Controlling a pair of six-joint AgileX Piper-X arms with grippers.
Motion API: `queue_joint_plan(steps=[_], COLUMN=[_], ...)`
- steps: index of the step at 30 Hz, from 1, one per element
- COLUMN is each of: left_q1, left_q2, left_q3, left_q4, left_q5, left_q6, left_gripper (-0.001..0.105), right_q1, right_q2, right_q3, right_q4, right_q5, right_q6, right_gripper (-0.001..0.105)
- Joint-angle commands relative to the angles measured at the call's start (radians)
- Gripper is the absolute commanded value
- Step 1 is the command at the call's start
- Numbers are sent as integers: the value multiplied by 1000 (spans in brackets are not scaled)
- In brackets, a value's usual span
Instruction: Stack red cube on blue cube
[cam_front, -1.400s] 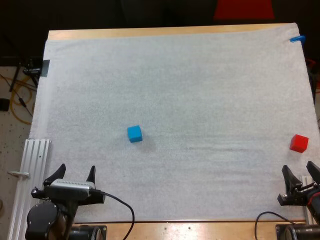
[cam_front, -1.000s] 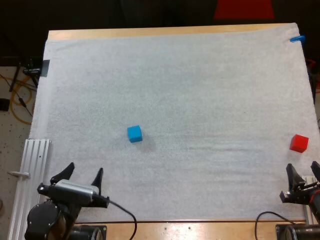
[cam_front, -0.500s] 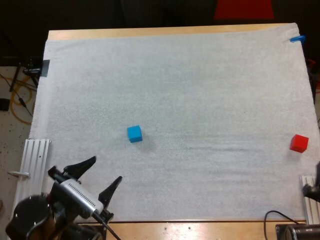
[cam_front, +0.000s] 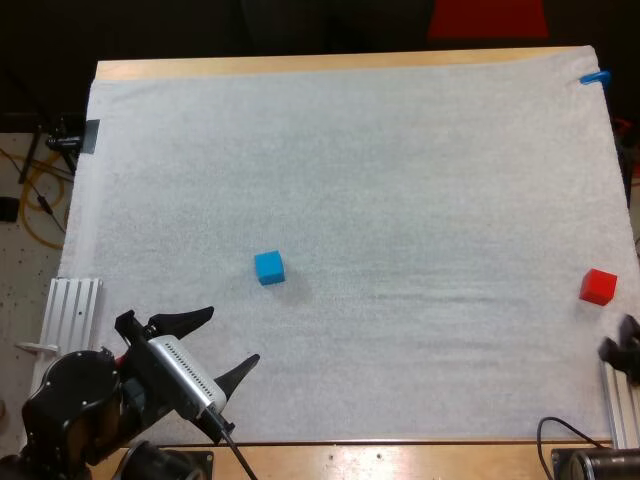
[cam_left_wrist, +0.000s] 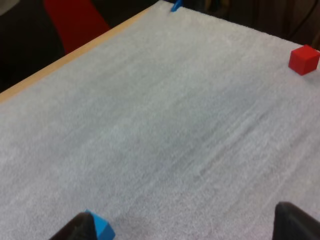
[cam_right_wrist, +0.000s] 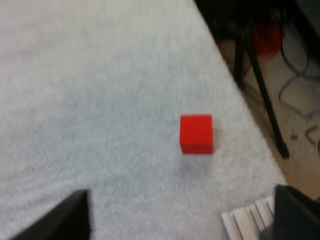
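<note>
Approach step: my right gripper (cam_right_wrist: 181, 194), spread apart, faces the red cube (cam_right_wrist: 196, 133); my left gripper (cam_front: 215, 343), also apart, sits near the blue cube (cam_front: 269, 267). Next, I reckon, the right must straddle the red cube and clamp

Mat (cam_front: 400, 180): white and fuzzy, covers most of the table.
Table (cam_front: 300, 66): brown wood, peeks out along the mat's far and near edges.
Metal rail (cam_front: 70, 320): silver with grooves, just beside the mat's left edge.
Black clip (cam_front: 72, 133): at the mat's left edge, near its far corner.
Yellow cable (cam_front: 40, 222): on the floor, left of the mat.
Black stand legs (cam_right_wrist: 265, 100): on the floor past the mat's right edge.
</note>
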Motion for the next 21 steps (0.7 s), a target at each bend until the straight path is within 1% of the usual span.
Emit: queue_joint_plan(steps=[1, 5, 7, 10, 16, 21], left_q1=[-5, -5, -5, -5, -5, -5], left_q2=[0, 0, 0, 0, 0, 0], left_q3=[-6, -6, -6, -6, -6, -6], left_q4=[-1, -1, -1, -1, -1, -1], left_q5=[9, 9, 9, 9, 9, 9], left_q6=[9, 9, 9, 9, 9, 9], left_gripper=[67, 68, 68, 68, 68, 68], right_q1=[-2, -2, -2, -5, -5, -9], right_q2=[49, 182, 262, 369, 545, 654], right_q3=[-9, -9, -9, -9, -9, -9], right_q4=[-7, -29, -65, -121, -226, -276], right_q5=[-4, 4, 8, 19, 29, 46], right_q6=[-3, -6, -2, -1, 0, 2], right_gripper=[83, 81, 79, 79, 79, 79])
